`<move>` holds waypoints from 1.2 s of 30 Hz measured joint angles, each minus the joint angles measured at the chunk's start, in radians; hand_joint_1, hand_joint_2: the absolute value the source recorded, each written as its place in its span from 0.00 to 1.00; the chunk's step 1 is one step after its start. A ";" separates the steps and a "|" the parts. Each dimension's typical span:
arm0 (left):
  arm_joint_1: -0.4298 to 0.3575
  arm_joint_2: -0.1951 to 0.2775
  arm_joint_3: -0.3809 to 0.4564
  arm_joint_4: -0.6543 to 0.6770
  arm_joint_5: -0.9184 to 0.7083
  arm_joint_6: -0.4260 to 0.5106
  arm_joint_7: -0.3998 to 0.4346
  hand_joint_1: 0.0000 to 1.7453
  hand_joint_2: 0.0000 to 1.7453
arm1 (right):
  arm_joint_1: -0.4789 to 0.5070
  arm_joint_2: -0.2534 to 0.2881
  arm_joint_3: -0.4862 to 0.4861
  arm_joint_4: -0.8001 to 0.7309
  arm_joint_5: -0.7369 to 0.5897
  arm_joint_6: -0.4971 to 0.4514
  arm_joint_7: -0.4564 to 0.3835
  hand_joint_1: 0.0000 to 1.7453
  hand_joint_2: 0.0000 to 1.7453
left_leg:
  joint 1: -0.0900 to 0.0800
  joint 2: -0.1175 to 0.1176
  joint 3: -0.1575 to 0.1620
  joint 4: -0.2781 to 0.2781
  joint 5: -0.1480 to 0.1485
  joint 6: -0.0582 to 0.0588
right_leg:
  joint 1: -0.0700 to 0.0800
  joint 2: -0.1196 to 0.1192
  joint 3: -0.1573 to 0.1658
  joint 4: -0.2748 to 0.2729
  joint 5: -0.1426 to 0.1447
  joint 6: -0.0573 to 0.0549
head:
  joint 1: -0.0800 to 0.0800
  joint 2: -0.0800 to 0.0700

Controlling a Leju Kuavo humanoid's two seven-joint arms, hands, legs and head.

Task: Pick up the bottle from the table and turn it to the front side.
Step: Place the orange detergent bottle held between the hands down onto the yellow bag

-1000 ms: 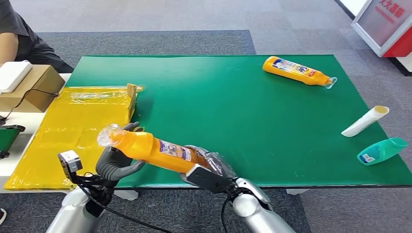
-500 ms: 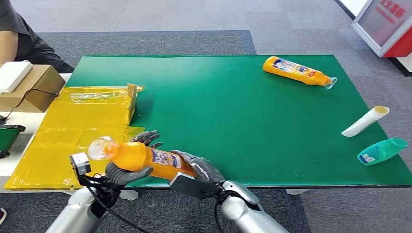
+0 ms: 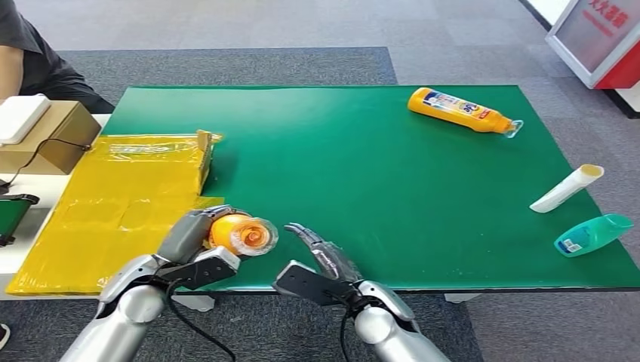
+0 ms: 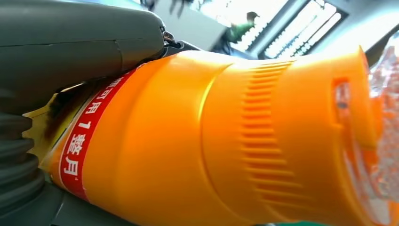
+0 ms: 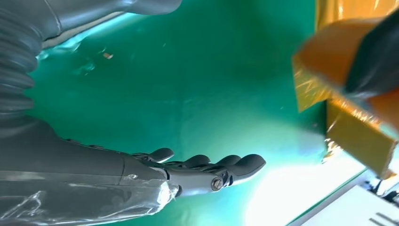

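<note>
Head view, lower left of the frame: the left hand (image 3: pixel 187 243) has its fingers (image 3: pixel 198 225) clamped round the orange bottle (image 3: pixel 240 235), which is held clear of the green surface (image 3: pixel 377 166) just above its near edge, capped end turned toward the camera and wrapped in clear film; the left wrist view confirms the grip, the thick grey thumb (image 4: pixel 80 40) lying across the bottle's body (image 4: pixel 188 141) beside a red label strip with white characters (image 4: pixel 77 150), the ribbed orange cap toward the right of that frame. Just right of the bottle in the head view, the right hand (image 3: pixel 321 260) holds nothing; its fingers (image 3: pixel 306 234) are apart and extended, palm open, apart from the bottle; the right wrist view shows the same fingers (image 5: pixel 226 165) stretched flat over the green surface, clear film visible at the wrist.

Outward from the hands: a yellow sheet (image 3: pixel 113 204) covers the left end of the surface; a second orange bottle (image 3: pixel 462 110) lies on its side at upper right; a white tube (image 3: pixel 567 188) and a teal bottle (image 3: pixel 594 234) lie near the right edge. At far left, a cardboard box (image 3: pixel 53 132) carries a white device (image 3: pixel 21 115); a person's arm (image 3: pixel 15 72) shows at the upper left corner.
</note>
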 joint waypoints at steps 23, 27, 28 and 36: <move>-0.112 0.290 0.004 0.155 -0.477 0.155 0.086 0.95 1.00 | 0.056 -0.002 -0.109 -0.050 -0.043 0.058 -0.030 0.00 1.00 | 0.002 0.001 0.000 0.000 0.001 -0.003 | 0.003 0.001 -0.001 0.000 0.000 -0.002 | 0.000 0.000; -0.202 0.317 0.044 0.415 -0.436 0.218 0.015 0.89 1.00 | 0.029 -0.002 -0.096 0.009 -0.097 0.081 -0.053 0.00 1.00 | 0.004 0.001 0.000 0.000 0.002 -0.004 | 0.005 0.001 -0.001 0.000 0.001 -0.004 | 0.000 0.000; -0.227 0.318 0.054 0.473 -0.432 0.227 0.008 0.84 1.00 | 0.023 -0.002 -0.093 0.026 -0.110 0.086 -0.058 0.00 1.00 | 0.004 0.001 0.000 0.000 0.002 -0.004 | 0.005 0.001 0.000 0.000 0.001 -0.004 | 0.000 0.000; -0.371 0.290 0.086 0.735 -0.447 0.254 0.004 0.10 1.00 | -0.002 -0.002 -0.074 0.117 -0.145 0.093 -0.068 0.00 1.00 | 0.004 0.000 0.000 0.000 0.002 -0.004 | 0.005 0.001 0.001 0.000 0.002 -0.004 | 0.000 0.000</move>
